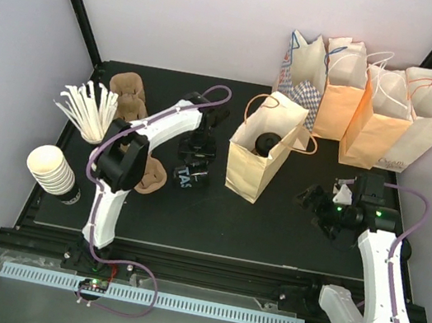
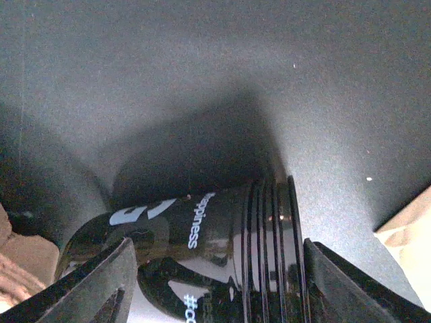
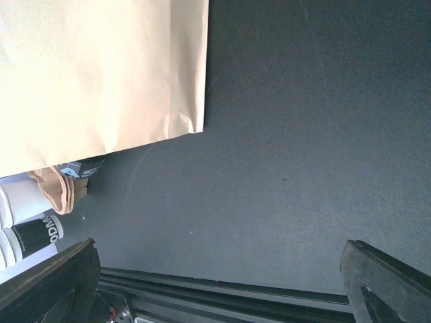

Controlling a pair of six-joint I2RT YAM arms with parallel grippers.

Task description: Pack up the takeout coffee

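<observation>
Looking down on a big black surface (image 1: 269, 238), with the left arm (image 1: 118, 169) stretched in toward the middle and the right arm (image 1: 382, 266) folded up along the 4 o'clock edge. Got a row of four paper bags (image 1: 375, 114) standing shoulder to shoulder way back at 1 o'clock, handles up. Next size down, one tan open bag (image 1: 252, 172) upright pretty much dead centre, mouth gaping, near the row but apart from it. Over at 10 o'clock, a fat fanned-out bunch of white sticks (image 1: 87, 109), straws or stirrers, can't say. Just under that at 9 o'clock, a leaning stack of cream cups (image 1: 51, 168). Brown cup carriers (image 1: 128, 92) piled at 11 o'clock, plus a single carrier (image 1: 150, 177) tucked right beside the left arm. Got the left gripper (image 2: 217, 262) hanging at 8 o'clock of the open bag, fingers (image 2: 94, 282) set either side of a glossy black cup (image 1: 188, 176) with pale lettering; honestly can't tell from the wrist view whether pressing on it or just close. Right gripper (image 3: 219, 269) out at 3 o'clock, fingers spread wide over bare surface, with the bag's bottom corner up at 10 o'clock in its own view. As for the takeout coffee (image 1: 265, 143): sitting down inside the open bag, going by the round black top in there; can't see the cup side past the bag wall.
</observation>
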